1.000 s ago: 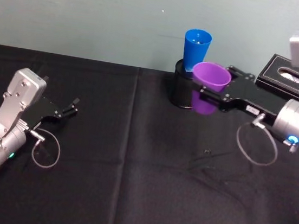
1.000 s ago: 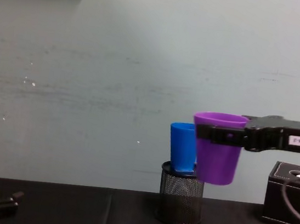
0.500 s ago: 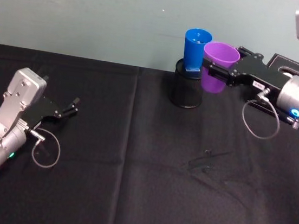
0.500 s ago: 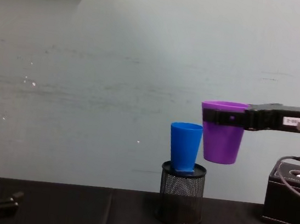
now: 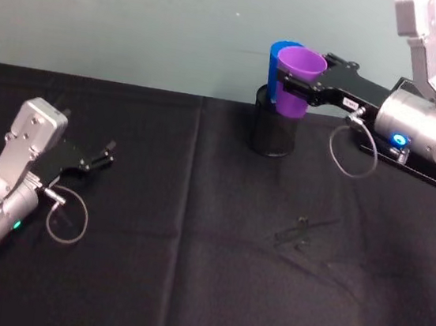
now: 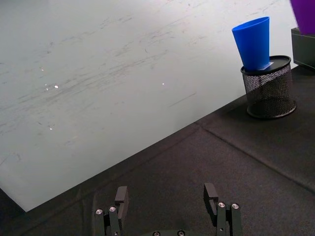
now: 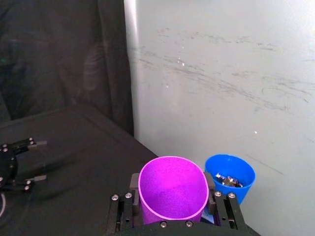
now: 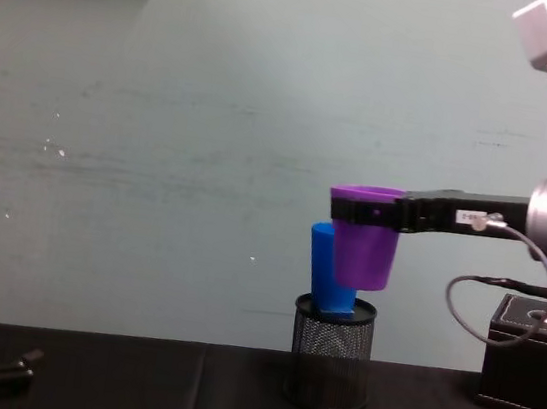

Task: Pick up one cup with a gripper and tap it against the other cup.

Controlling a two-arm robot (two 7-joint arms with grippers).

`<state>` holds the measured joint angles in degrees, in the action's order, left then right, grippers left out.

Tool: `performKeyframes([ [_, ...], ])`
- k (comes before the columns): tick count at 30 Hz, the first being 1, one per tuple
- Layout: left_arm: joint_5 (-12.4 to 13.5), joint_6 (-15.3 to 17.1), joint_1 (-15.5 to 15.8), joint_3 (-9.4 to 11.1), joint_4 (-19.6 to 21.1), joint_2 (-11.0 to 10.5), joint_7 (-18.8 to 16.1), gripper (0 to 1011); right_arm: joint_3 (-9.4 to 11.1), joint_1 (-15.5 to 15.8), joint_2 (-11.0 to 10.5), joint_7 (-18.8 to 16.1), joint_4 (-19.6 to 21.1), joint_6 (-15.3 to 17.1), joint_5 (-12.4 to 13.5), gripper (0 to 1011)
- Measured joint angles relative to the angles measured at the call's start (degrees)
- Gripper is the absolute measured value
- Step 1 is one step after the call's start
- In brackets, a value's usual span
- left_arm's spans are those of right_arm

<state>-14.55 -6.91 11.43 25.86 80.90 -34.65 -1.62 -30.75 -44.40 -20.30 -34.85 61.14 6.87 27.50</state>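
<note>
Blue cup [image 8: 318,263] on top of black mesh holder [image 8: 329,363]

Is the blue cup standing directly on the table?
No, the blue cup sits on top of the black mesh pen holder, raised off the table.

Table [image 5: 185,302] covered by black cloth, filling lower part of head view. Vertical seam seen left of centre; small crease [image 5: 305,233] seen right of centre. Black mesh pen holder [image 5: 273,138] stood upright on cloth at upper centre, near wall. Black box [image 8: 529,369] set at far right edge. Left gripper [image 5: 106,157] laid low at cloth, lower left, fingers spread; contact not discernible.
</note>
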Motion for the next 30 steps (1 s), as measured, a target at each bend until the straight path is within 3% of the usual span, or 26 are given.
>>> performKeyframes([
  [11,0.00,0.00,0.00,0.00,0.00,0.00,0.00,1005,-0.11,-3.41,3.83,-0.65,-7.57,-3.67,-2.20,738],
  [30,0.00,0.00,0.00,0.00,0.00,0.00,0.00,1005,1.32,-6.32,7.56,-1.47,-14.76,-6.54,-4.83,738],
])
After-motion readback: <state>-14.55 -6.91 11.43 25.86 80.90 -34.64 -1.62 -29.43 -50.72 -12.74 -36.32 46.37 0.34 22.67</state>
